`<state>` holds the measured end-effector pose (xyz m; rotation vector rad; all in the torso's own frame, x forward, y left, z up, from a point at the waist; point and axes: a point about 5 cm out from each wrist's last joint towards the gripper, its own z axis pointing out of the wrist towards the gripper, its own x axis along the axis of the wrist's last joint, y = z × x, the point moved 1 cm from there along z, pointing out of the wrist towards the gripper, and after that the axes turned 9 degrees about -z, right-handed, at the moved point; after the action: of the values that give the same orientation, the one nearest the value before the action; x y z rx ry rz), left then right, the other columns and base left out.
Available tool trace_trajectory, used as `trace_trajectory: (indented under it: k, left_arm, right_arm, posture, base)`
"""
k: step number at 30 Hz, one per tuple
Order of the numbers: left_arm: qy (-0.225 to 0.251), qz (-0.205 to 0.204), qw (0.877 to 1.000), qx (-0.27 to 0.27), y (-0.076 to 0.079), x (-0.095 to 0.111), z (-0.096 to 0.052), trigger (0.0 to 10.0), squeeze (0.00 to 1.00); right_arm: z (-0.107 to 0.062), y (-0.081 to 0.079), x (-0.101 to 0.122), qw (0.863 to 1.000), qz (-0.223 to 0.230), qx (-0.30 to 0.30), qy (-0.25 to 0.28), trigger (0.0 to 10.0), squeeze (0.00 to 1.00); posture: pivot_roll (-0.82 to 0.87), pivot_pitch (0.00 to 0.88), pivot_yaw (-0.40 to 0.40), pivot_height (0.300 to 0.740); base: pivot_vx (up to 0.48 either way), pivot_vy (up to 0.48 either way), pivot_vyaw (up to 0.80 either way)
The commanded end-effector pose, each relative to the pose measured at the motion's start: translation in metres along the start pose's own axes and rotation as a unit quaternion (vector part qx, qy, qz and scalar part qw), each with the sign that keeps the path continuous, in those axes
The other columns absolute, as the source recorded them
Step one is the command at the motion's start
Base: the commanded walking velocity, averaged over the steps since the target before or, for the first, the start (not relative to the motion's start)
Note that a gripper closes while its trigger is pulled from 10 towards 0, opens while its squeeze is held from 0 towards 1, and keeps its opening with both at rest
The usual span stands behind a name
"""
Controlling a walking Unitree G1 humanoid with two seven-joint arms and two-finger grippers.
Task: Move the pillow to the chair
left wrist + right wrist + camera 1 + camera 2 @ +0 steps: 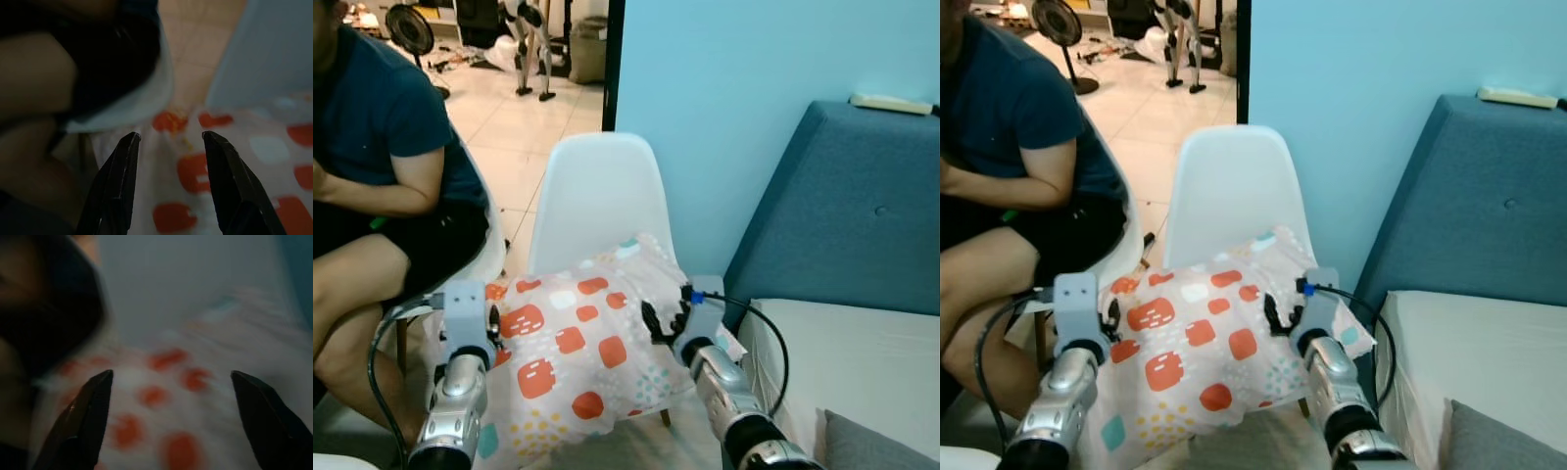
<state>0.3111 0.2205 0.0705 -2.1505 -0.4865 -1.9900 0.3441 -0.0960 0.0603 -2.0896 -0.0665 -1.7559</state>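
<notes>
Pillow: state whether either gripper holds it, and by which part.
Neither clamps it. The pillow lies on the white chair, with the left gripper at its left edge and the right gripper at its right side, both with fingers spread.

Pillow (1209,357) apparently resting on white chair (1234,196).

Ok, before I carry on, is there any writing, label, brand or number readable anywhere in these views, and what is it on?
None: no readable text in any view.
pillow: only a pattern of orange, white and teal patches, no lettering.
white chair: plain, no label visible.
left end effector and right end effector: both open, no markings visible.
Clutter in the far room: too small and blurred to read.
</notes>
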Motion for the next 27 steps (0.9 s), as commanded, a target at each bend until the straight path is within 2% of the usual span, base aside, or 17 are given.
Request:
trace_trajectory:
  k: [1, 2, 3, 4, 5, 8, 11, 15, 16, 17, 19, 20, 22, 23, 24, 26, 27]
  left_arm:
    - [0.012, 0.013, 1.0, 0.012, -0.007, 0.003, 0.0, 10.0, 0.0]
    - [0.016, 0.01, 1.0, 0.017, -0.011, 0.005, 0.0, 10.0, 0.0]
    - [0.018, 0.006, 1.0, 0.02, -0.013, 0.005, 0.0, 10.0, 0.0]
    - [0.019, 0.006, 1.0, 0.02, -0.015, 0.006, 0.0, 10.0, 0.0]
    - [0.019, 0.006, 1.0, 0.018, -0.016, 0.007, 0.0, 10.0, 0.0]
    - [0.018, 0.007, 1.0, 0.016, -0.016, 0.006, 0.001, 10.0, 0.0]
    - [0.021, 0.004, 1.0, 0.016, -0.013, 0.011, 0.003, 10.0, 0.0]
    - [0.024, 0.009, 1.0, 0.019, -0.014, 0.013, 0.005, 10.0, 0.0]
    - [0.013, 0.035, 0.999, 0.021, -0.018, 0.008, 0.002, 10.0, 0.0]
    - [0.013, 0.035, 0.999, 0.021, -0.018, 0.008, 0.002, 10.0, 0.0]
    - [0.002, 0.046, 0.998, 0.04, -0.025, 0.004, 0.0, 10.0, 0.0]
    - [0.007, 0.051, 0.997, 0.049, -0.028, 0.007, 0.001, 10.0, 0.0]
    - [0.02, 0.059, 0.996, 0.059, -0.032, 0.014, 0.002, 10.0, 0.0]
    - [0.027, 0.063, 0.996, 0.062, -0.034, 0.019, 0.004, 10.0, 0.0]
    - [0.041, 0.078, 0.993, 0.075, -0.038, 0.027, 0.006, 10.0, 0.0]
    - [0.061, 0.086, 0.991, 0.087, -0.041, 0.038, 0.008, 10.0, 0.0]
    - [0.109, 0.097, 0.983, 0.108, -0.046, 0.057, 0.008, 10.0, 0.0]
  right_arm:
    - [0.006, -0.007, 0.013, 0.997, 0.073, 0.028, 0.025, 10.0, 0.0]
    - [0.011, -0.03, 0.039, 0.973, 0.184, 0.119, 0.072, 10.0, 0.0]
    - [0.01, -0.047, 0.06, 0.941, 0.251, 0.197, 0.111, 10.0, 0.0]
    - [0.005, -0.06, 0.078, 0.919, 0.262, 0.258, 0.143, 10.0, 0.0]
    - [0.002, -0.068, 0.088, 0.906, 0.261, 0.292, 0.16, 10.0, 0.0]
    - [0.002, -0.071, 0.09, 0.912, 0.232, 0.298, 0.162, 10.0, 0.0]
    - [0.005, -0.068, 0.079, 0.933, 0.166, 0.284, 0.143, 10.0, 0.0]
    - [0.005, -0.072, 0.078, 0.944, 0.115, 0.278, 0.137, 10.0, 0.0]
    - [0.007, -0.078, 0.083, 0.955, 0.04, 0.26, 0.14, 10.0, 0.0]
    - [0.007, -0.078, 0.083, 0.955, 0.04, 0.26, 0.14, 10.0, 0.0]
    - [0.011, -0.078, 0.091, 0.964, -0.026, 0.218, 0.149, 10.0, 0.0]
    - [0.014, -0.073, 0.094, 0.966, -0.117, 0.177, 0.148, 10.0, 0.0]
    - [0.017, -0.066, 0.098, 0.951, -0.241, 0.127, 0.146, 10.0, 0.0]
    - [0.018, -0.061, 0.097, 0.948, -0.266, 0.109, 0.139, 10.0, 0.0]
    - [0.021, -0.053, 0.095, 0.956, -0.252, 0.088, 0.122, 10.0, 0.0]
    - [0.022, -0.049, 0.091, 0.956, -0.259, 0.086, 0.11, 10.0, 0.0]
    - [0.021, -0.047, 0.083, 0.948, -0.285, 0.1, 0.097, 10.0, 0.0]
  posture:
    - [0.09, 0.042, -0.07, 0.74]
    - [0.07, 0.045, -0.06, 0.74]
    - [0.07, 0.043, -0.059, 0.74]
    - [0.07, 0.039, -0.059, 0.74]
    - [0.07, 0.04, -0.06, 0.74]
    - [0.07, 0.043, -0.065, 0.74]
    - [0.09, 0.049, -0.079, 0.74]
    - [0.09, 0.049, -0.078, 0.74]
    - [0.09, 0.053, -0.074, 0.74]
    - [0.09, 0.053, -0.074, 0.74]
    - [0.1, 0.051, -0.08, 0.74]
    - [0.1, 0.049, -0.086, 0.74]
    - [0.11, 0.047, -0.093, 0.74]
    - [0.11, 0.046, -0.094, 0.74]
    - [0.12, 0.042, -0.097, 0.74]
    - [0.12, 0.043, -0.097, 0.74]
    - [0.12, 0.041, -0.094, 0.74]
  base:
    - [0.0, 0.0, 0.0]
    - [0.0, 0.0, 0.0]
    - [0.0, 0.0, 0.0]
    - [0.0, 0.0, 0.0]
    - [0.0, 0.0, 0.0]
    - [0.0, 0.0, 0.0]
    - [0.0, 0.0, 0.0]
    - [0.0, 0.0, 0.0]
    - [0.0, 0.0, 0.0]
    - [0.0, 0.0, 0.0]
    - [0.0, 0.0, 0.0]
    - [0.0, 0.0, 0.0]
    - [0.0, 0.0, 0.0]
    - [0.0, 0.0, 0.0]
    - [0.0, 0.0, 0.0]
    - [0.0, 0.0, 0.0]
    - [0.0, 0.0, 0.0]
